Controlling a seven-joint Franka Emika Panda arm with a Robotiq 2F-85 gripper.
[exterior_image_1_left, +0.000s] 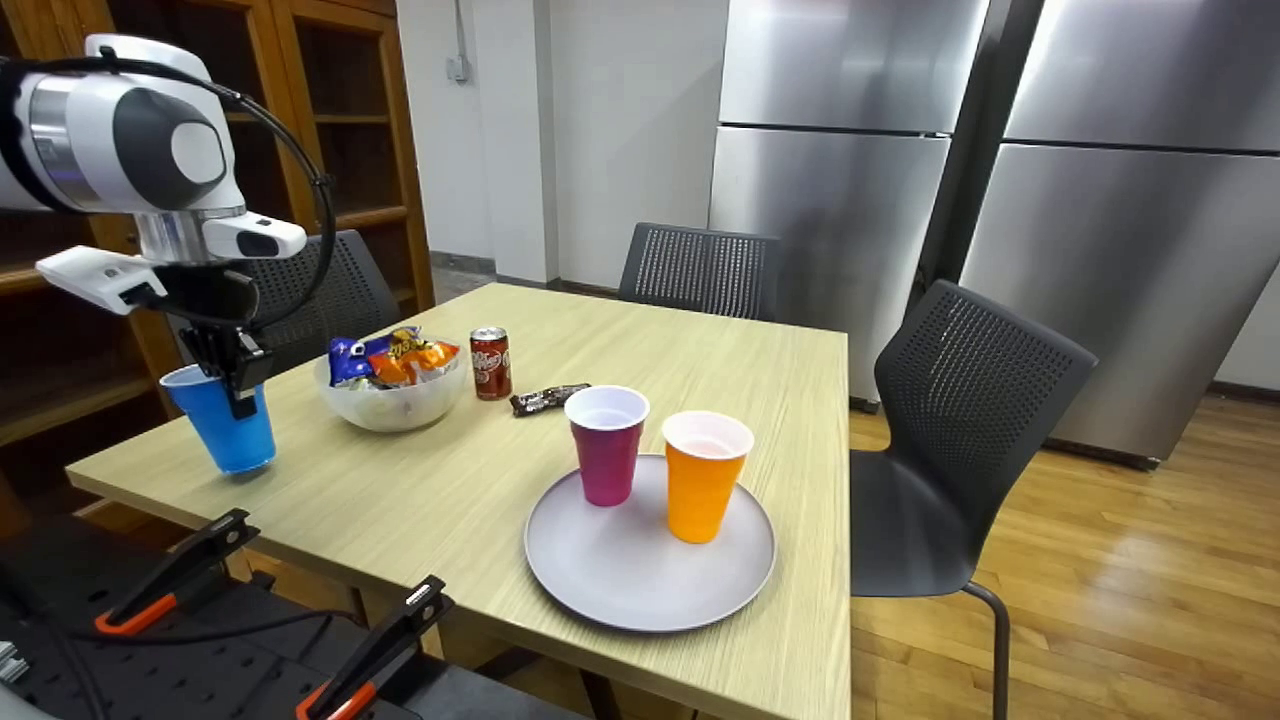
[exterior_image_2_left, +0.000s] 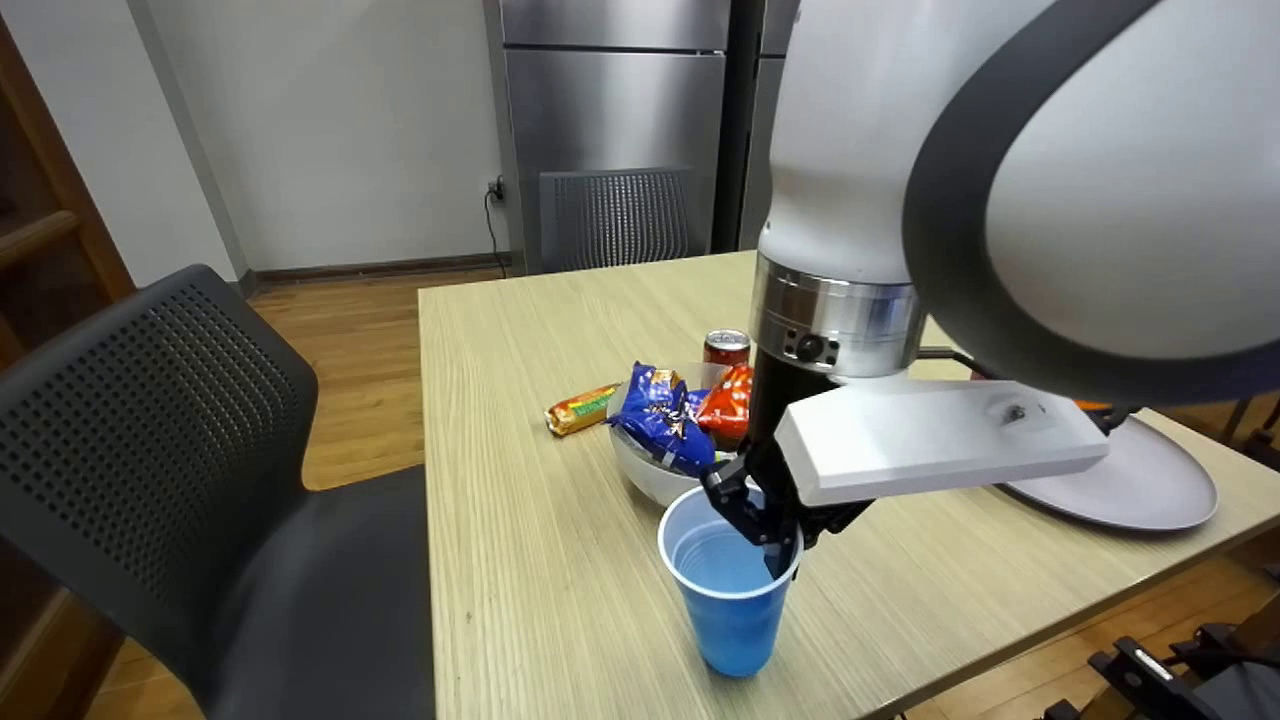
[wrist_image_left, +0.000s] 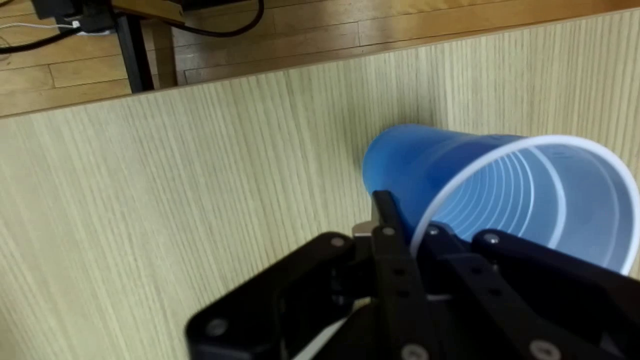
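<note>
Trainee: What is the state of the gripper (wrist_image_left: 410, 225)?

Instructor: Its jaws are narrow, pinching one wall of the blue cup (exterior_image_2_left: 730, 610) at the rim, one finger inside and one outside.

Trainee: Which faults are possible?

Instructor: The cup may swing or slip, because the grip is one-sided on a thin wall. Excess squeeze may crease it; sideways travel may strike the nearby snack bowl (exterior_image_1_left: 395, 408).

Trainee: Describe the cup and its location.

Instructor: Blue outside, paler and ringed inside, white at the rim; tilted, on or just above the table (exterior_image_1_left: 400, 500). Base contact cannot be confirmed.
</note>
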